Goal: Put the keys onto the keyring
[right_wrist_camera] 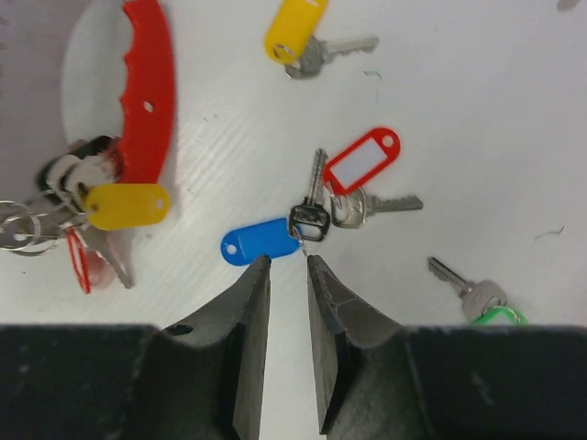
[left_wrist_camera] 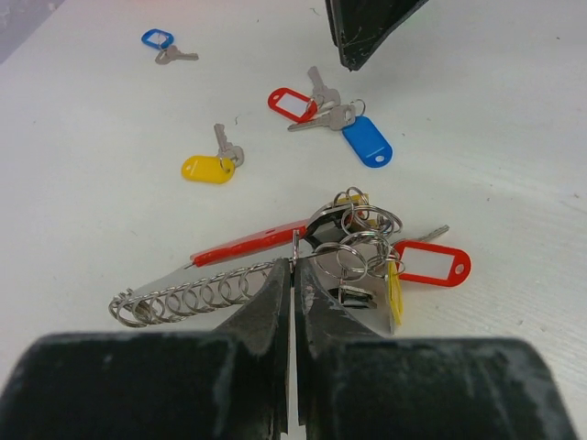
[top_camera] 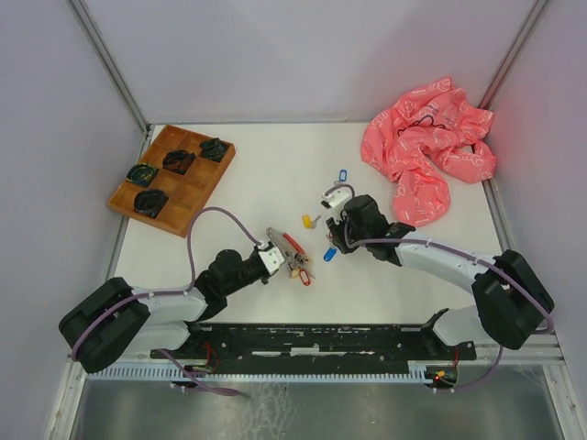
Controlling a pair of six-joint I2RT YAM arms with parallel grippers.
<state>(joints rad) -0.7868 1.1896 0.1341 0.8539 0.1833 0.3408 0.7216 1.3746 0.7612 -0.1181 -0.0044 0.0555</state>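
Note:
The keyring [left_wrist_camera: 353,229], a cluster of silver rings with a red curved piece [left_wrist_camera: 252,243] and a coiled chain, lies mid-table. It carries a red tag and a yellow tag. My left gripper [left_wrist_camera: 295,264] is shut on its thin metal edge [top_camera: 293,258]. Several loose keys lie beyond it. A blue-tagged key [right_wrist_camera: 261,241] lies just past the tips of my right gripper [right_wrist_camera: 289,261], which is slightly open with nothing between the fingers. A red-tagged key [right_wrist_camera: 362,160] overlaps it. A yellow-tagged key [right_wrist_camera: 295,27], a green-tagged key [right_wrist_camera: 486,307] and a blue-rimmed tag key [left_wrist_camera: 158,39] lie apart.
A wooden compartment tray [top_camera: 170,179] with dark coiled items sits at the back left. A crumpled pink bag [top_camera: 426,156] fills the back right corner. Grey walls close in the table on three sides.

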